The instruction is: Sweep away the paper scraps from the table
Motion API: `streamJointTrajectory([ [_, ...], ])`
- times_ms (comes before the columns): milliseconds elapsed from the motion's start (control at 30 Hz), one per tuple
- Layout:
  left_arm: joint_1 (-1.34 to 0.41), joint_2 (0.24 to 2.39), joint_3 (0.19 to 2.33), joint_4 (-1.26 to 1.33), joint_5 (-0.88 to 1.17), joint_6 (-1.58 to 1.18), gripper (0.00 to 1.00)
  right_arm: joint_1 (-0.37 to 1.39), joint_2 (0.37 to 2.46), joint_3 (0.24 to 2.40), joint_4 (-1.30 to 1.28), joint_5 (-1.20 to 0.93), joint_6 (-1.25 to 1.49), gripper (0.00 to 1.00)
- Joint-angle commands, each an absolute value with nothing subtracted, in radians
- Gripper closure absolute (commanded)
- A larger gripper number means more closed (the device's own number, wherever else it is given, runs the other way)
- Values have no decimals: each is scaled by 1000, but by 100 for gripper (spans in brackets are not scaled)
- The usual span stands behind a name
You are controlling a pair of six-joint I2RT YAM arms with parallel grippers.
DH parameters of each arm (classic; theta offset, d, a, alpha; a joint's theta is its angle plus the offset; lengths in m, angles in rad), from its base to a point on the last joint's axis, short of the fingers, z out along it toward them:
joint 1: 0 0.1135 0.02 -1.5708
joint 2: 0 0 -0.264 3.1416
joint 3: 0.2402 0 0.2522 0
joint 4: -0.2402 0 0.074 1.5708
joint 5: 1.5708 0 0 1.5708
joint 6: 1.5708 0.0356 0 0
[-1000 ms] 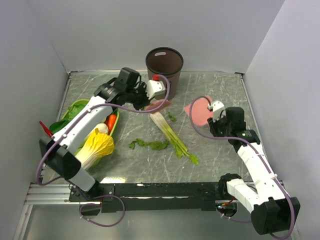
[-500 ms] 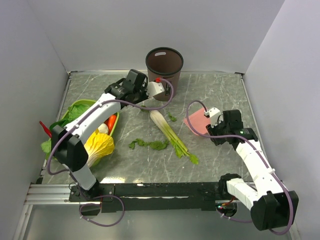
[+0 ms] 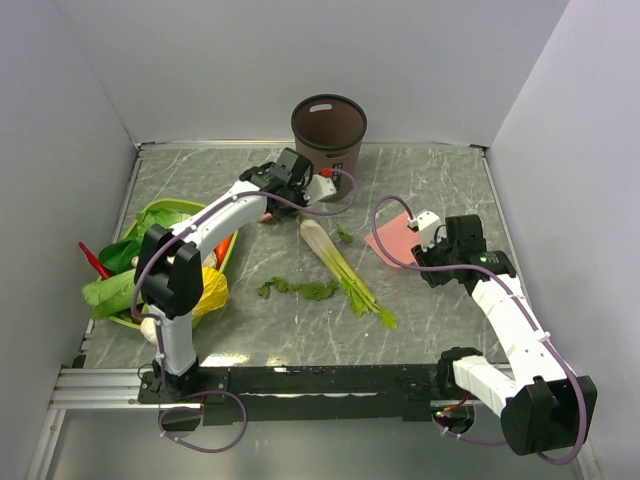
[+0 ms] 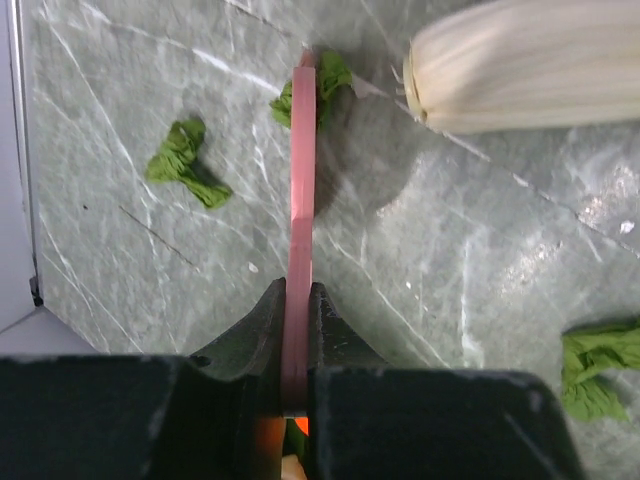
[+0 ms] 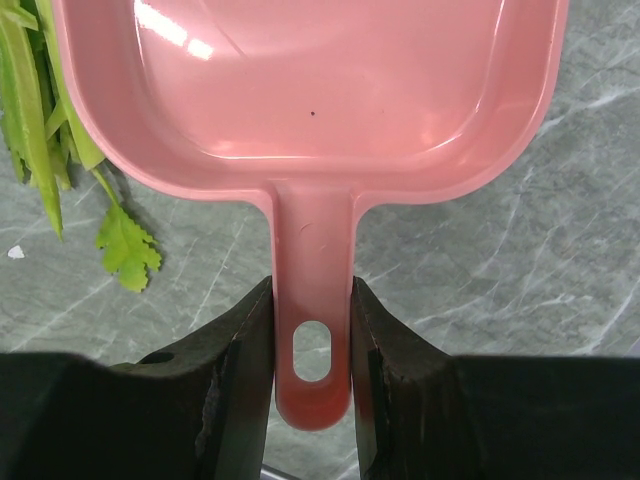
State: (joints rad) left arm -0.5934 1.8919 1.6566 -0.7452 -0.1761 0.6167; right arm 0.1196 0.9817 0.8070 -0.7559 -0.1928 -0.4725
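**Q:** Fig., nearest the arm bases: where are the paper scraps (image 3: 298, 290)?

**A:** Top view: a ragged dark-green cluster lies on the table (image 3: 440, 180), just left of the green half of the leek (image 3: 345, 275). One lone bit sits btwn the leek's white end and the pink dustpan (image 3: 392, 235). At the left edge is a lime-green basket (image 3: 150, 213) w/ a yellow-green cabbage (image 3: 208, 290) and other veg.

**Q:** Next back, the R gripper (image 5: 312, 300)?

**A:** R wrist view: its fingers (image 5: 245, 340) press both flanks of the dustpan's handle, a firm pinch beside the hang-hole. The pan is held tilted above the marble, right of centre. Leek greens run just outside its left wall, w/ a small ragged leaf below them.

**Q:** And the L gripper (image 4: 297, 300)?

**A:** L wrist view: its fingers (image 4: 262, 325) are clamped on a thin pink tool (image 4: 302, 180). The tool is seen edge-on, so its kind can't be told. One scrap lies against its far tip, another lies apart to the left, and a third is at the lower-right corner. The leek's cut white end is near the tip, on the right, not touching.

**Q:** Farthest item?

**A:** A dark-brown bin (image 3: 328, 125), upright at the table's back edge, just behind the L wrist.
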Motion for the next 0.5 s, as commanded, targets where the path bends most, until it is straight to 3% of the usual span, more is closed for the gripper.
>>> streamJointTrajectory([
  [0,-620,1937,1738,-735,-147,606,99,114,980,851,-741,-206,-486,100],
  [167,-652,1953,1767,-744,-114,621,99,114,982,845,-733,-198,-488,100],
  [467,-650,1895,1691,-893,-264,629,99,110,968,824,-732,-189,-492,100],
])
